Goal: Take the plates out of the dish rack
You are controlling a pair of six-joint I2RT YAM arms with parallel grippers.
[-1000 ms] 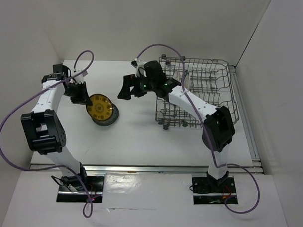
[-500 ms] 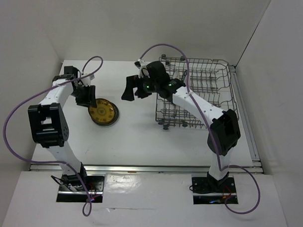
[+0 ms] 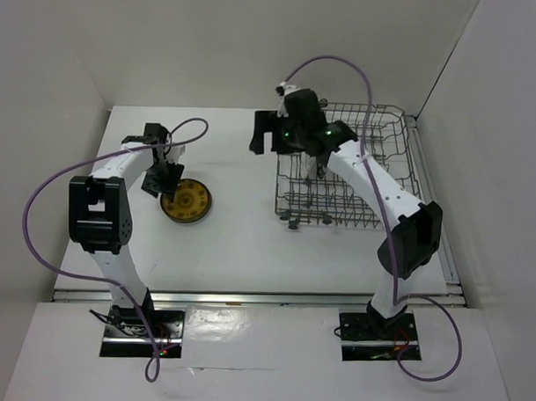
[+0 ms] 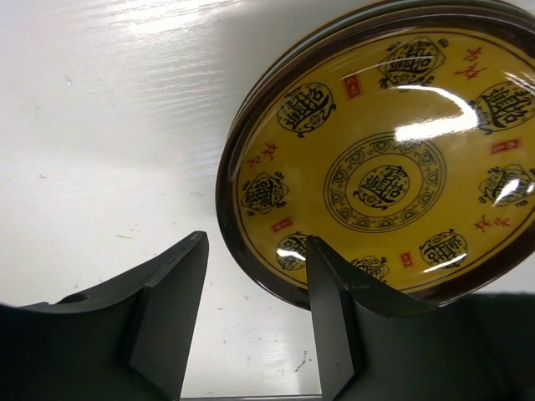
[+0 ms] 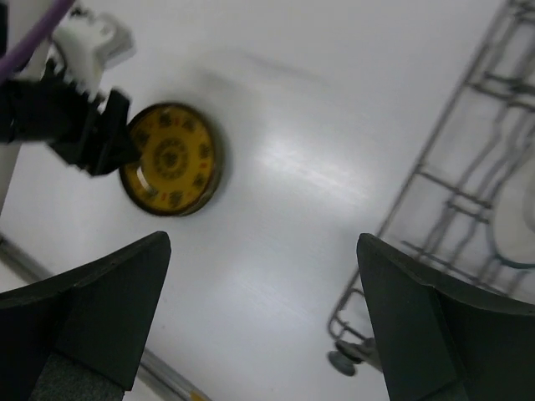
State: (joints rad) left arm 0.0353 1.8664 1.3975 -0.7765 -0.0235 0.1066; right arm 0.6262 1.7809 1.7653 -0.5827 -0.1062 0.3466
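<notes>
An ochre-yellow plate (image 3: 186,200) with dark characters lies flat on the white table, left of centre. In the left wrist view this plate (image 4: 384,167) fills the upper right, with further rims showing under its far edge. My left gripper (image 3: 163,179) stands open at the plate's left rim. One finger (image 4: 334,322) overlaps the rim and the other finger (image 4: 171,309) is over bare table. The grey wire dish rack (image 3: 357,168) sits at the back right. My right gripper (image 3: 268,134) hangs open and empty just left of the rack (image 5: 468,192), where a teal-rimmed plate edge (image 5: 512,238) shows.
White walls close in the table on the left, back and right. A metal strip (image 3: 247,297) runs along the near edge. Purple cables (image 3: 48,202) loop off both arms. The rack's round foot (image 5: 340,361) stands on the table near my right fingers.
My left gripper has opened and let go of the yellow plate, which now lies flat. The right arm has swung right and back, to the rack's left edge.
</notes>
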